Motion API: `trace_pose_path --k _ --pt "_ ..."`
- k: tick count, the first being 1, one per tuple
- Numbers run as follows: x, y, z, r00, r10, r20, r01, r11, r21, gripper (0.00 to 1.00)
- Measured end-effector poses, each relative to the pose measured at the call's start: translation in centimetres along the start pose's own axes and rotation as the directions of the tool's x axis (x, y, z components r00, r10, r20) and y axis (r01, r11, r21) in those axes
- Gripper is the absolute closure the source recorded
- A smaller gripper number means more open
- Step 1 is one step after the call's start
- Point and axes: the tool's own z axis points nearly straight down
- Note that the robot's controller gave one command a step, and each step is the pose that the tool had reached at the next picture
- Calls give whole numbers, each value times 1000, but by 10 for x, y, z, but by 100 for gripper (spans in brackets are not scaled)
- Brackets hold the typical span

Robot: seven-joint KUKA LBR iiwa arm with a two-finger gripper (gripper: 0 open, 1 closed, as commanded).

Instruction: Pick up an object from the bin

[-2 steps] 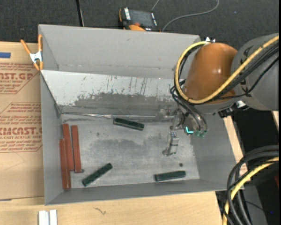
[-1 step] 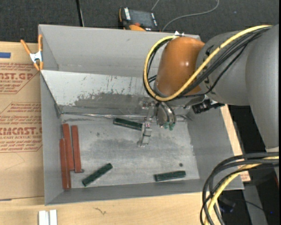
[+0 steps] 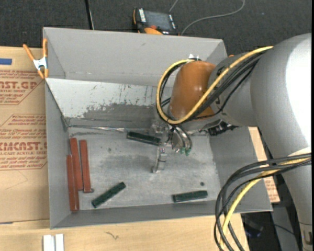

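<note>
My gripper [image 3: 158, 166] hangs over the bare middle of the bin floor, its slim fingers drawn together with nothing between them. A dark green bar [image 3: 143, 137] lies just up and to the left of it, near the back wall. Another dark green bar [image 3: 190, 196] rests by the front wall, down and to the right. A third dark green bar [image 3: 108, 194] lies slanted at the front left.
Three long red sticks [image 3: 77, 171] lie side by side along the left wall. The arm and its orange cover reach in from the right over the bin's back right part.
</note>
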Motion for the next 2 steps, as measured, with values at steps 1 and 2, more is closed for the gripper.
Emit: trace_pose_path --k 1,2 --pt "-2 1 -5 1000 -1 7 1 1000 -1 100" --pt "5 22 -145 997 74 14 -74 997 -5 100"
